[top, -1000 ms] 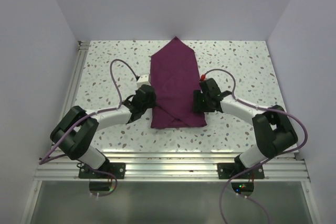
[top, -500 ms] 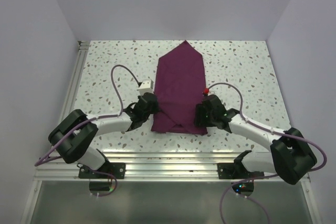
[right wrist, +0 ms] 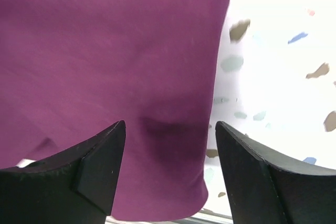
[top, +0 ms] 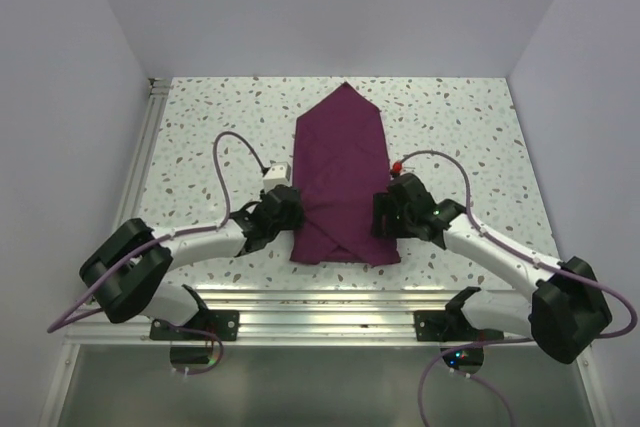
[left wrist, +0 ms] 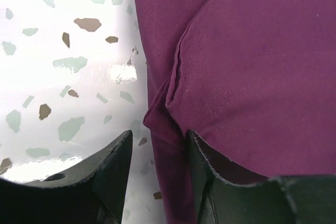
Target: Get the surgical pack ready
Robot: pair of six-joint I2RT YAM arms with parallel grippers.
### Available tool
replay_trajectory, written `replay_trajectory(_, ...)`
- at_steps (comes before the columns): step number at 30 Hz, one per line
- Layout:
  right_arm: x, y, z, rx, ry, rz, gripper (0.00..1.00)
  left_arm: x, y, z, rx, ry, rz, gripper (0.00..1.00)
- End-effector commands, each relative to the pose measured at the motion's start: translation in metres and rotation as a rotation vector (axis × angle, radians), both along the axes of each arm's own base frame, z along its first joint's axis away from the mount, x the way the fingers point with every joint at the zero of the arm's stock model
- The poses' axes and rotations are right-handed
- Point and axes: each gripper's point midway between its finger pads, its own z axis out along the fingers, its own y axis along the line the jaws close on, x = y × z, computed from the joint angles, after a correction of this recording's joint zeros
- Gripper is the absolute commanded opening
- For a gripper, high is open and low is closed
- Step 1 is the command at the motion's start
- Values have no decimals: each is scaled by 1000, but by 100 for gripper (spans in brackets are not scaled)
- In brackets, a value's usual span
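The soft, probably limp surgical pack [top: 340,177] is being straddled at its folded side edges, judged the best hold, by the left tool [left wrist: 160,136] and the right tool [right wrist: 170,124], both apart.

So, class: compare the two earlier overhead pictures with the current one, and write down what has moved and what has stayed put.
The surgical pack slid toward the near edge of the table, and both arms drew back with it. The left tool and the right tool now stand open, each astride a side edge of the pack. The pack kept its folded shape, with its point away from the arms.
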Motion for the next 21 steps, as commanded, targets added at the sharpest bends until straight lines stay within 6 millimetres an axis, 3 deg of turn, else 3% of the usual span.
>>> replay_trajectory(1,27,4,36,7,-69,22,73,-14,23,5,95,78,0,50)
replay_trajectory(7,62,9,78,73,-136,42,73,10,38,61,55,11,11,60)
replay_trajectory(9,75,9,80,82,-132,37,70,23,50,70,42,6,14,58)
replay_trajectory(10,86,12,89,98,-156,39,68,31,50,78,31,-9,11,57)
replay_trajectory(13,115,16,91,147,-156,22,56,57,50,91,30,-33,-6,54)
replay_trajectory(15,131,16,91,182,-144,13,47,72,44,97,22,-45,-31,51)
replay_trajectory(19,177,20,94,232,-162,-17,30,112,22,88,-17,-17,-85,43)
replay_trajectory(21,198,13,75,240,-122,-50,20,124,14,81,-54,13,-115,37)
